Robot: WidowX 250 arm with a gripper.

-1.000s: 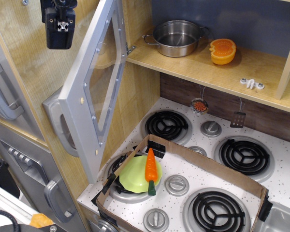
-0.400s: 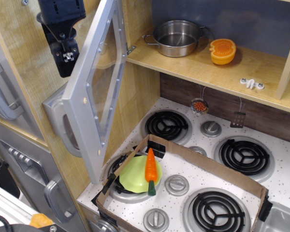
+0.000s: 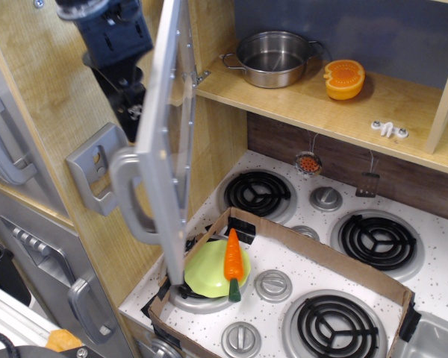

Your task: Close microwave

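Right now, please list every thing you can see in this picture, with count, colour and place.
microwave door: 1, silver-grey with clear window, swung out from the shelf, edge-on to the camera
door handle: 1, grey, curved, on the door's free edge
pot: 1, steel, on the wooden shelf
orange half: 1, orange, on the shelf right of the pot
burners: 4, black, on the speckled stovetop
cardboard tray: 1, brown, on the stovetop
plate: 1, light green, front-left burner
carrot: 1, orange, on the plate
tool: 1, black, behind the door
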